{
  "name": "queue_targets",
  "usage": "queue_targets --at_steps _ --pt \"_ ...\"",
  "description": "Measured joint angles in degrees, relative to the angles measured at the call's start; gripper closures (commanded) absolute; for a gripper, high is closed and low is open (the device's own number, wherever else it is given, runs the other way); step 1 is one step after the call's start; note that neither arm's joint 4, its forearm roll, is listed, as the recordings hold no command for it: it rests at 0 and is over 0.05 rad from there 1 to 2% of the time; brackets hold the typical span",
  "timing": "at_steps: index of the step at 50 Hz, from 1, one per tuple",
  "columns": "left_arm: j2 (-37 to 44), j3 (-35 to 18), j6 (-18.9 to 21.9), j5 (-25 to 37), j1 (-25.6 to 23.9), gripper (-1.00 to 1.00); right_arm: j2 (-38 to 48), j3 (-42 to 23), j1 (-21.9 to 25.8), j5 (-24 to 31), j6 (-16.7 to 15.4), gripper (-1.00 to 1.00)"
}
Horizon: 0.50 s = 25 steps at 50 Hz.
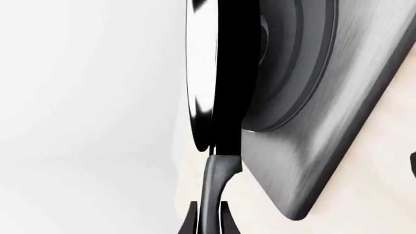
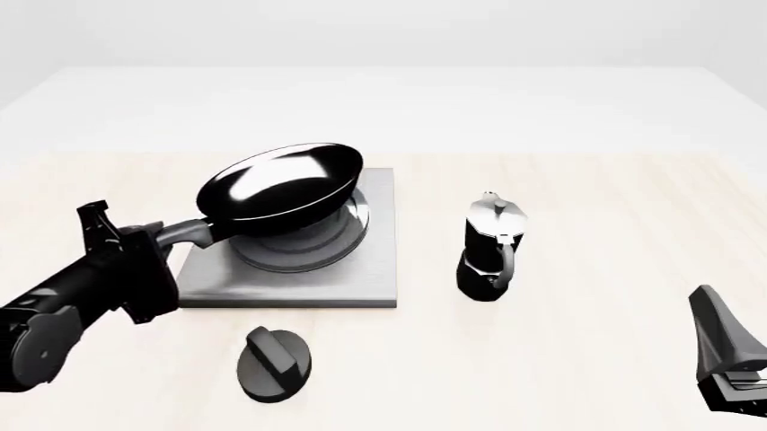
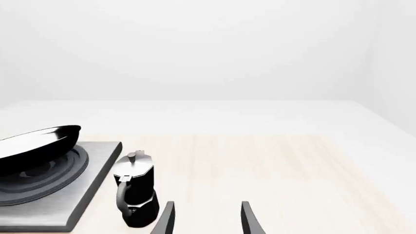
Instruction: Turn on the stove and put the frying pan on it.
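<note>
The glossy black frying pan (image 2: 282, 187) hangs tilted over the raised rings of the grey stove slab (image 2: 372, 269). I cannot tell whether its lower side touches the rings. My left gripper (image 2: 168, 241) is shut on the pan's long handle (image 2: 189, 233). In the left wrist view the pan (image 1: 224, 73) shows edge-on, its handle (image 1: 217, 180) runs between my fingers (image 1: 188, 222), and the stove (image 1: 312, 126) lies behind it. The round black knob (image 2: 273, 361) lies on the table in front of the slab. My right gripper (image 2: 709, 310) is open and empty at the front right.
A black-and-silver moka pot (image 2: 491, 247) stands upright just right of the stove, and shows in the right wrist view (image 3: 135, 190) beside the slab (image 3: 58, 200) and pan (image 3: 32, 146). The light wooden table (image 2: 599, 197) extends right and back.
</note>
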Motion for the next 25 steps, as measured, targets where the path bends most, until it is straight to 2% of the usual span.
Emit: queue_targets --at_steps 17,18,25 --pt "-1.48 0.54 0.09 1.39 -0.62 1.0 0.0 0.0 0.0 0.0 0.0 -1.0" --pt "-1.76 0.64 0.18 1.64 -0.66 -1.0 0.0 0.0 0.0 0.0 0.0 -1.0" --pt "-3.56 1.96 1.08 4.02 -0.75 -1.0 0.0 0.0 0.0 0.0 0.0 -1.0"
